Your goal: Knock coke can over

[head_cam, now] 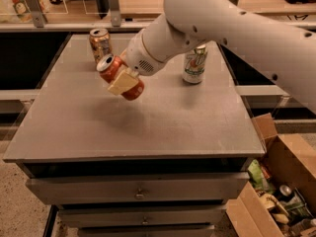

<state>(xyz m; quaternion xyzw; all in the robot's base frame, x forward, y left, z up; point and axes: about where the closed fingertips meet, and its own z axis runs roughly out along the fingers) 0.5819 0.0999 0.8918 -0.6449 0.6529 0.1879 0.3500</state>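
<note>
At the left rear of your grey tabletop [187,125] stands an orange-gold patterned drink can [100,44], upright and near the back edge.

Just to its right and nearer to you is the red aluminium coke can [134,90] with its silver top. It is tilted steeply, the silver top pointing up and to the left, the base down and to the right. It appears to hang clear of the surface, with a soft shadow on the tabletop below it. Its top comes close to the orange-gold can, but you cannot tell whether the two touch.

Your end effector [124,79] is clamped on the coke can at mid-body over the left-centre of the tabletop. One cream-coloured finger pad [121,84] lies flat across the near side of the can; the other finger is hidden behind it.

From there the thick white robot arm [222,23] runs up and to the right, crossing the rear of the tabletop and leaving the view at the right edge.

Under the arm, a white-and-green drink can [193,64] stands upright at the right rear, well apart from the coke can.

Below the tabletop you see grey drawers [138,191]. On the floor at the far right sits an open brown cardboard box [289,157] holding mixed packets and cans.
</note>
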